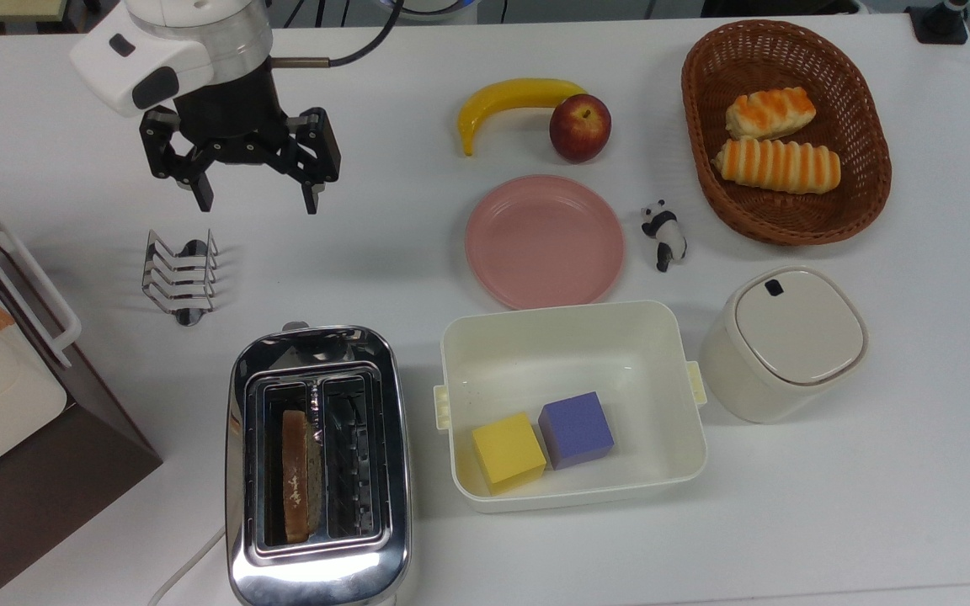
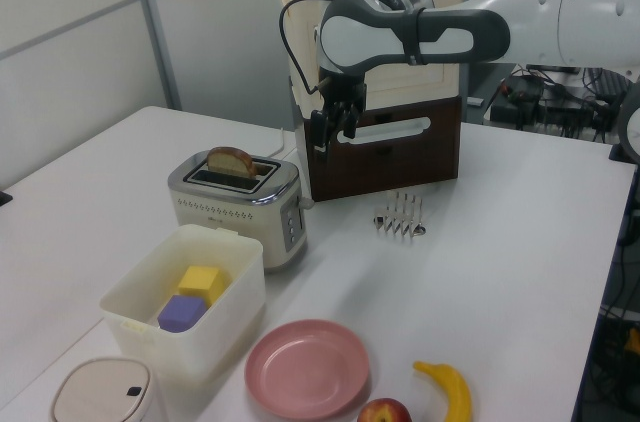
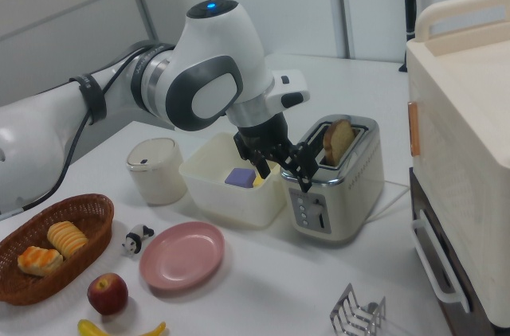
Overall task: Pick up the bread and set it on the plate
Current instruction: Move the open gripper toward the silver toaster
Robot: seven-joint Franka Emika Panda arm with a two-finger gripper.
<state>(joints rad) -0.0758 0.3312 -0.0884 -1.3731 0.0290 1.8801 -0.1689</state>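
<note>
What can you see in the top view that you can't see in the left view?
Top view but not left view: the brown basket with two striped rolls and the little toy panda.

Left view but not top view: the long white arm reaching in, and a grey wall behind the table.

Both: the bread standing in the toaster, the empty pink plate, the white tub with a yellow block and a purple block, the banana, the apple, and the open tool above the table.
</note>
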